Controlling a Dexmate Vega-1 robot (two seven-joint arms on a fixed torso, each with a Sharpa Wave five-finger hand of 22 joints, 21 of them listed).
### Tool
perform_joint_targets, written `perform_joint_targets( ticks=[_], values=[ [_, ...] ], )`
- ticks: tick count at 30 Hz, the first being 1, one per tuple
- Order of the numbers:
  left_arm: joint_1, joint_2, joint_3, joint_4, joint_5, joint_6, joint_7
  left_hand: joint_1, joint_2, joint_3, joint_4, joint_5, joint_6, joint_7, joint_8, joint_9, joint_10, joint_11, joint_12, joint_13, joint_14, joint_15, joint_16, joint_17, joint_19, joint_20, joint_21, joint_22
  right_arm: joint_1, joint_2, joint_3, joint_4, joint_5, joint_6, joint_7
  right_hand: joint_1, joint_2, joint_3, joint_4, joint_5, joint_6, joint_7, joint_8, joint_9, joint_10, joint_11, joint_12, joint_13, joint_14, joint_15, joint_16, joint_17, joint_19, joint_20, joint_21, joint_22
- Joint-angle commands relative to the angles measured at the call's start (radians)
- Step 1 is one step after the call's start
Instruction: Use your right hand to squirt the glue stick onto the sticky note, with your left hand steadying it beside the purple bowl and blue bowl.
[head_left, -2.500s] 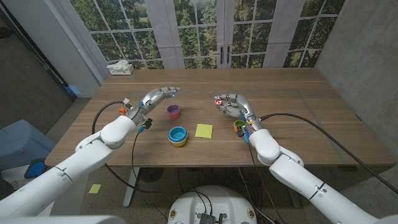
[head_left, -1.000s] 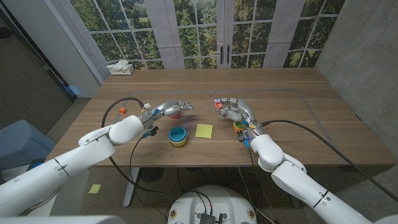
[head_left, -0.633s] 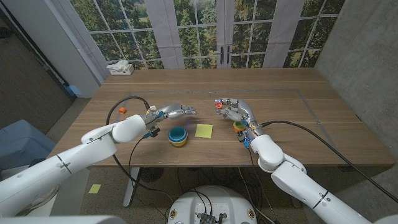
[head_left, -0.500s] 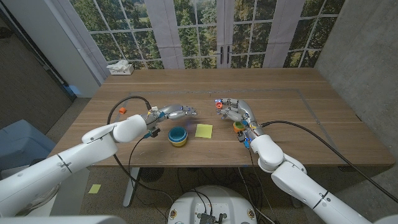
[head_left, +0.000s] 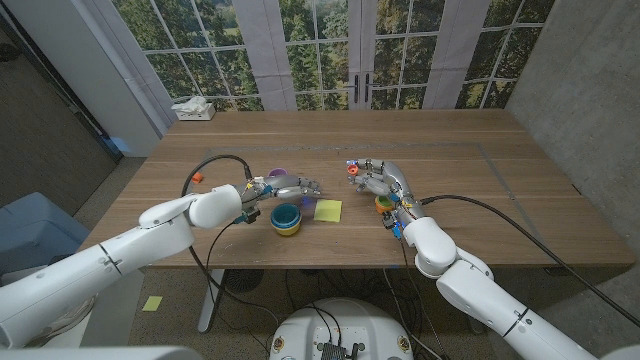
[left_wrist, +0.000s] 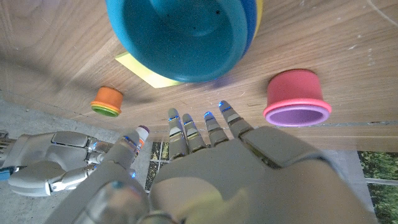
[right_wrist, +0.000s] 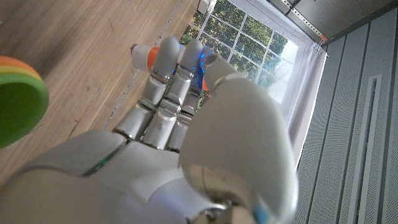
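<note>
Head view | blue bowl (head_left: 285, 217) holds nothing; left hand (head_left: 290, 187) spread behind it | right hand (head_left: 375, 179) grips glue stick (head_left: 353, 167)

Even daylight from windows (head_left: 330, 50) behind table (head_left: 450, 150); soft shadows, no glare. Head view sharp, edges bent by wide lens. Wrist views: near hands blurred, blue bowl (left_wrist: 183, 37) soft.

The sticky note (head_left: 327, 210) lies just right of the front bowl (head_left: 286, 218).
</note>
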Motion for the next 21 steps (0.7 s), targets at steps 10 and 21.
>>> perform_joint_targets(
  ticks=[10, 21],
  values=[
    [-0.081, -0.020, 0.099, -0.035, 0.209, 0.025, -0.150, -0.015, 0.064, 0.000, 0.072, 0.006, -0.043, -0.044, 0.011, -0.001, -0.050, -0.032, 0.007, 0.001, -0.075, -0.033, 0.003, 0.005, -0.099, 0.004, -0.016, 0.004, -0.016, 0.003, 0.010, 0.011, 0.009, 0.030, -0.008, -0.012, -0.004, 0.009, 0.002, 0.009, 0.107, 0.093, -0.003, 0.003, 0.029, 0.019, 0.000, 0.005, -0.005, -0.047, -0.002, 0.000, 0.007, -0.104, 0.003, -0.001],
    [-0.069, -0.020, 0.105, -0.060, 0.311, 0.002, -0.149, -0.008, 0.082, 0.008, 0.109, 0.010, -0.048, -0.053, 0.011, -0.002, -0.094, -0.049, -0.002, 0.000, -0.129, -0.027, 0.000, 0.003, -0.172, 0.015, -0.018, 0.003, -0.020, 0.003, 0.014, 0.018, 0.018, 0.039, -0.003, -0.015, -0.005, 0.013, 0.002, 0.011, 0.110, 0.093, -0.004, 0.004, 0.031, 0.018, -0.001, 0.007, -0.004, -0.046, -0.001, 0.002, 0.008, -0.104, 0.001, -0.002]
  ],
)
